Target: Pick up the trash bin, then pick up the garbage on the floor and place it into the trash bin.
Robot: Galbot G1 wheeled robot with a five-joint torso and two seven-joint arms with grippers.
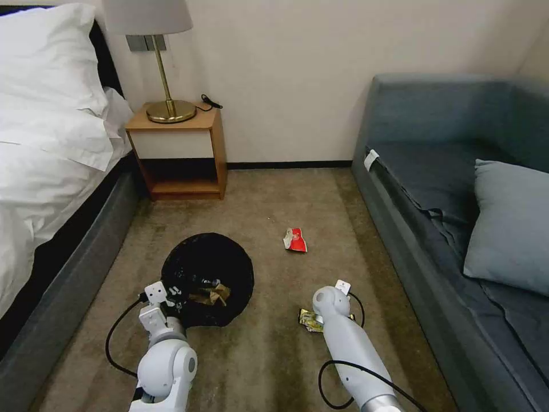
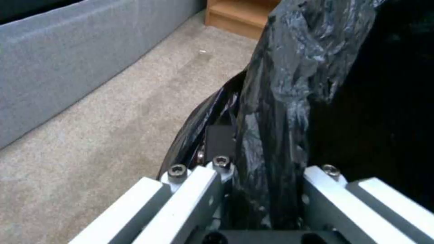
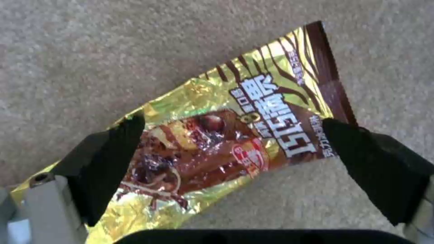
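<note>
The right gripper (image 3: 230, 149) hung low over the carpet (image 1: 269, 355), near the robot and a bit to the right. Its two black fingers (image 3: 113, 159) were spread wide, one on each side of the gold-brown snack wrapper (image 3: 226, 142). The wrapper lay flat just under the gripper. Its long way ran slantwise between the fingers, so I think the fingers would close across it. This arm was the nearer one to it.

To the left, the left gripper (image 2: 267, 189) was clamped on the black bag at the rim of the trash bin (image 1: 207, 278). The bin was by the bed side, with some brown paper already inside.

Farther off, in the middle of the floor, lay the red-and-white wrapper (image 1: 295, 240).

I counted one bin and two wrappers on the floor.
</note>
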